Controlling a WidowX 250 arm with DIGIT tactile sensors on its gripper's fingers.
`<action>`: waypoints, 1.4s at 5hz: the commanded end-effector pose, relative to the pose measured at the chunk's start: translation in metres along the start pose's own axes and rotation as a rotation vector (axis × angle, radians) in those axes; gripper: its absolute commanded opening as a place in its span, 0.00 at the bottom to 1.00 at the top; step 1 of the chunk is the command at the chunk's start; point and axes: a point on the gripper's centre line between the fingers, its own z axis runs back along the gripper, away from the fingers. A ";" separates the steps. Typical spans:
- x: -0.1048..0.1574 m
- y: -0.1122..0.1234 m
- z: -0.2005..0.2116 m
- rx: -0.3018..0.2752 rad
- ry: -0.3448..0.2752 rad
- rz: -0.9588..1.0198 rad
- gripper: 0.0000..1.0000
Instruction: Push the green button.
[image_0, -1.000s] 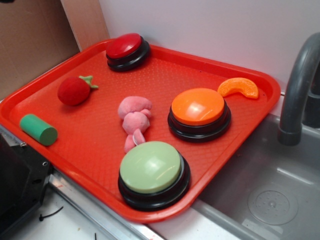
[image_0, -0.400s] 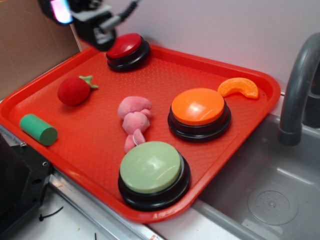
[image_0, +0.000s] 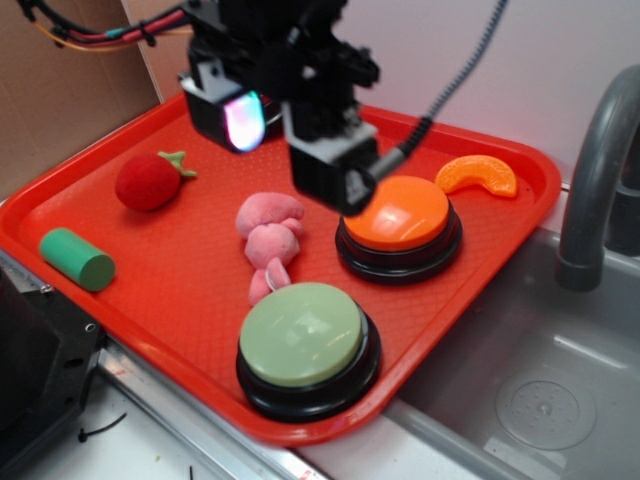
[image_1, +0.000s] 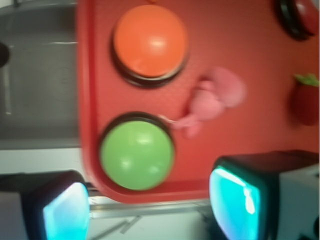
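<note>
The green button (image_0: 305, 335) sits at the near edge of the red tray (image_0: 180, 290), close to the corner beside the grey sink (image_0: 520, 370). Its pale green dome rests on a black base and nothing is touching it. In the wrist view the same button (image_1: 136, 155) shows below the orange one, near the tray's rim.

The gripper (image_0: 290, 135) hangs over the middle of the tray, above and behind the green button, well clear of it. Its two fingers stand wide apart with nothing between them; one pad (image_0: 243, 120) glows pale, and in the wrist view both pads (image_1: 234, 196) shine turquoise at the bottom corners of the picture, with open tray showing between them.

The orange button (image_0: 398, 215) stands just behind the green one, partly covered by the arm's dark body. A pink soft toy (image_0: 268, 240) lies left of it, its lower end near the green button's rim. Further left lie a red strawberry (image_0: 150, 180) and a small green cylinder (image_0: 76, 259). An orange slice (image_0: 478, 174) rests near the far right corner. A grey tap (image_0: 595, 170) rises over the sink.
</note>
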 end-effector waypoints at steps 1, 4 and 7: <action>-0.003 -0.010 -0.031 0.005 -0.049 -0.008 1.00; -0.007 0.008 -0.082 -0.061 -0.073 -0.195 1.00; 0.001 0.001 -0.082 -0.081 -0.088 -0.244 1.00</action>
